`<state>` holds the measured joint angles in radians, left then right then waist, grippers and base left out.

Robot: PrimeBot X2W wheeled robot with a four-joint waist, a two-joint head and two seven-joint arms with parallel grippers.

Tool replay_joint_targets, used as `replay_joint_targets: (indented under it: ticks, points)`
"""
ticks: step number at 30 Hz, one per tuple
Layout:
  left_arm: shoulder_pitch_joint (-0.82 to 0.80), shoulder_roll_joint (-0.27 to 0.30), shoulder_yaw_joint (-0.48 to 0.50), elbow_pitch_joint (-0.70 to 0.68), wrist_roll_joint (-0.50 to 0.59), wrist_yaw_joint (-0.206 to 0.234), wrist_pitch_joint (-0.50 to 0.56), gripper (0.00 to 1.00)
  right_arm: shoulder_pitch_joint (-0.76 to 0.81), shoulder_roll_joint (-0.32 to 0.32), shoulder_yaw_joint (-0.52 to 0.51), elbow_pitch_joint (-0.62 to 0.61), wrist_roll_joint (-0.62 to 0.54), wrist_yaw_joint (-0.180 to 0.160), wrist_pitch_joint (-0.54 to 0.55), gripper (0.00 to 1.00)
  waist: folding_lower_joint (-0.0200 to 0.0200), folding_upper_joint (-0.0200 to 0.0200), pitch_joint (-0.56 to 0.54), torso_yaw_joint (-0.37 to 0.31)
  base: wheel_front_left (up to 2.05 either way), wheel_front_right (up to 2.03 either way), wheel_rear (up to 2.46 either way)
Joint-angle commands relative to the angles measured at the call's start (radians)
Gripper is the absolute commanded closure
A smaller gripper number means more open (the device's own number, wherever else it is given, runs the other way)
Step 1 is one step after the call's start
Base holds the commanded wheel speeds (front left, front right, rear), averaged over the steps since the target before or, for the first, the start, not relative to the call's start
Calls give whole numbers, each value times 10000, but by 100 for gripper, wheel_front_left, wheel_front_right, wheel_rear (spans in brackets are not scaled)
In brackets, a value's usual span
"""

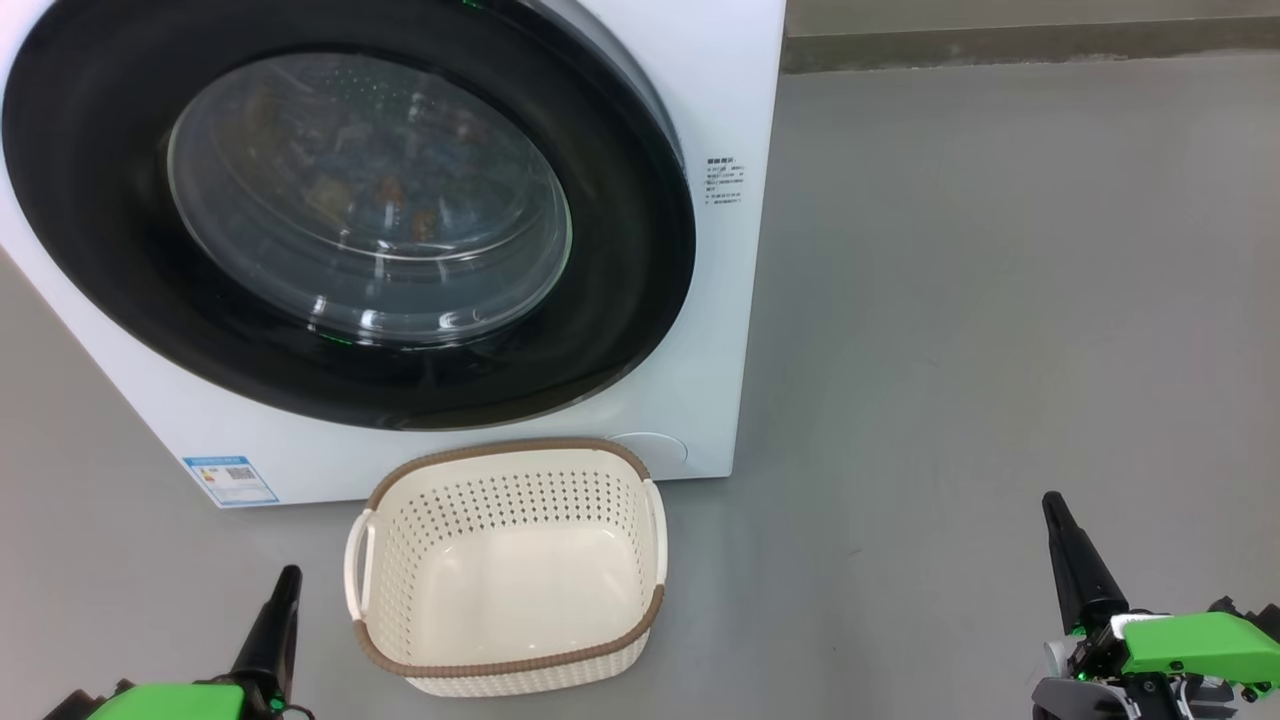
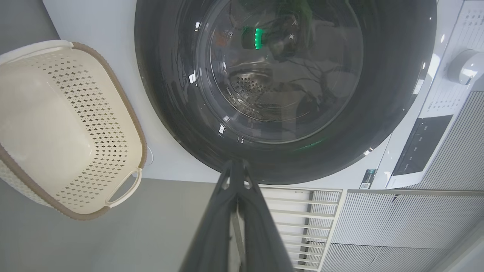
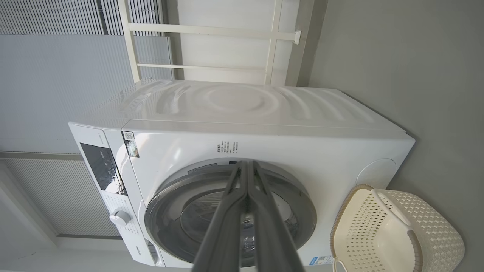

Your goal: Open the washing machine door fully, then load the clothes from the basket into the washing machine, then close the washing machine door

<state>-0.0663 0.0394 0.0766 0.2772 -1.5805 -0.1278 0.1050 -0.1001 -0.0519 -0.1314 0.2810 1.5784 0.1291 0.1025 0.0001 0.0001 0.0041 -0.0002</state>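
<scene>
The washing machine stands white ahead of me, and the washing machine door lies flat against its front. Behind the glass I make out the clothes, bluish fabric with orange-brown prints. On the floor before the machine sits the basket with nothing in it. My left gripper is shut at the lower left, short of the basket. My right gripper is shut at the lower right, well off to the basket's side. The left wrist view has the left gripper pointing at the door, with the basket at its left. The right wrist view has the right gripper pointing at the door.
Grey floor spreads wide to the right of the machine. A wall base runs along the back. White ribbed panels and a white rail frame stand behind the machine. Its control panel with a knob is above the door.
</scene>
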Motion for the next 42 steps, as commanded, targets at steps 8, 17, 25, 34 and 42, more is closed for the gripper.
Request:
replay_joint_targets:
  ticks: [8,17,25,34,42]
  points:
    - [-417,108,378,-322,-276,-29,87,100,-78,16,171,-362,297,16,112,100,-1,-1,-10,2,0,0,0]
    - [-417,108,377,-323,-277,-29,87,100,-78,16,172,-362,298,16,111,100,-1,-1,-10,2,0,0,0]
    - [-417,108,376,-323,-277,-29,86,100,-78,16,173,-362,299,16,110,100,-1,-1,-10,2,0,0,0]
    - [-417,108,376,-323,-278,-29,85,100,-78,16,173,-363,299,16,110,100,-1,-1,-10,2,0,0,0]
    - [-417,108,375,-323,-279,-29,85,100,-78,16,174,-363,300,16,110,100,-1,-1,-10,2,0,0,0]
